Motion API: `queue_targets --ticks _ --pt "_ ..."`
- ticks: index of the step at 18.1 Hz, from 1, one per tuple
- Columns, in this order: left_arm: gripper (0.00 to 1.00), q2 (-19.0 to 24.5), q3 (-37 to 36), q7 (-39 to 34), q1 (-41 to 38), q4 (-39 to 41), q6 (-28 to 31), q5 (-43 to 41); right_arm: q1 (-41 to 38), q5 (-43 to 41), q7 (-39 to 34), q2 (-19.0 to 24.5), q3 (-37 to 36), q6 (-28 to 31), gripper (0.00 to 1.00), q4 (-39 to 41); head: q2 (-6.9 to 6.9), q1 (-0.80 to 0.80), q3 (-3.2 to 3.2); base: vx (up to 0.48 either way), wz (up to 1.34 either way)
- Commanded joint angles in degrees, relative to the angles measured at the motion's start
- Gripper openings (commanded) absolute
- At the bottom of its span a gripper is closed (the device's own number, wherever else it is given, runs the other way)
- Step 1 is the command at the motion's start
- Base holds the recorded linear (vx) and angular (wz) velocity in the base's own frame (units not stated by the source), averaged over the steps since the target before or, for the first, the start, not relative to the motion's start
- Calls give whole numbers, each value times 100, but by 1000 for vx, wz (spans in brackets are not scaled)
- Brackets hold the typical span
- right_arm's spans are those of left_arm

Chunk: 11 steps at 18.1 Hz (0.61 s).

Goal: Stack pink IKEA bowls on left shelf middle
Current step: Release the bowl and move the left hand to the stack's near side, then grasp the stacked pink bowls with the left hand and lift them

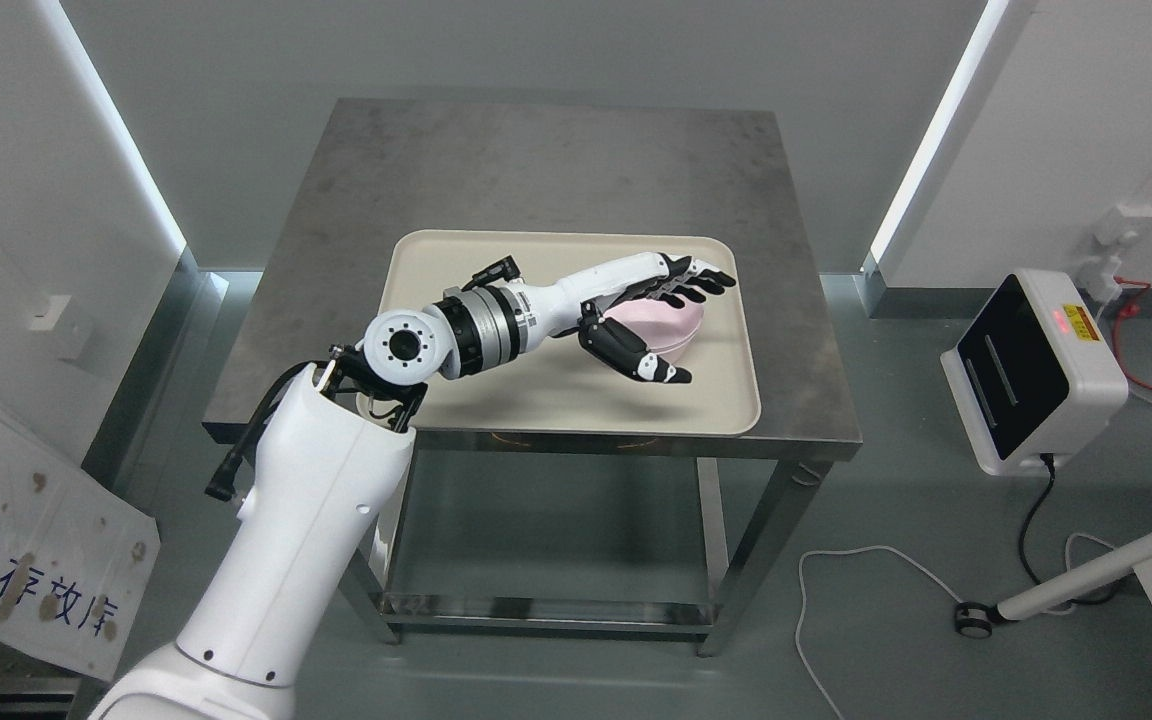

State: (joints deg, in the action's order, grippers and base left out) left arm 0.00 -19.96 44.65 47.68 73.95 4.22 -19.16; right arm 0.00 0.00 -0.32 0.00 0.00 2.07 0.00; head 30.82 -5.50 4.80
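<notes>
A pink bowl lies on a beige tray, near the tray's right end. The tray rests on a grey steel table. My left arm reaches in from the lower left, and my left hand sits over the bowl. Its fingers stretch out along the bowl's far side and the thumb lies on the near side. The hand is open, straddling the bowl without closing on it. Part of the bowl is hidden behind the palm. No shelf shows in the head view.
A white device with a black screen stands on the floor to the right, with cables trailing from it. A white wheeled stand leg lies at the lower right. A printed white board leans at the lower left.
</notes>
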Motion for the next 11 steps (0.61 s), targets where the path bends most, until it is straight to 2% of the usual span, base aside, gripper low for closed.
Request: queue_targets --ticks 1,8,11 --pt "72 100 18 26 -145 744 -9 -1537 -9 0 -3 -100 -62 -4 100 193 0 0 0 0 0" --pt "67 100 -324 9 31 445 -79 -2557 -9 0 -3 -100 -62 -4 100 193 0 0 0 0 0" --pt "59 100 -430 18 22 366 -158 -2602 -9 0 -3 -100 -62 -4 100 193 0 0 0 0 0"
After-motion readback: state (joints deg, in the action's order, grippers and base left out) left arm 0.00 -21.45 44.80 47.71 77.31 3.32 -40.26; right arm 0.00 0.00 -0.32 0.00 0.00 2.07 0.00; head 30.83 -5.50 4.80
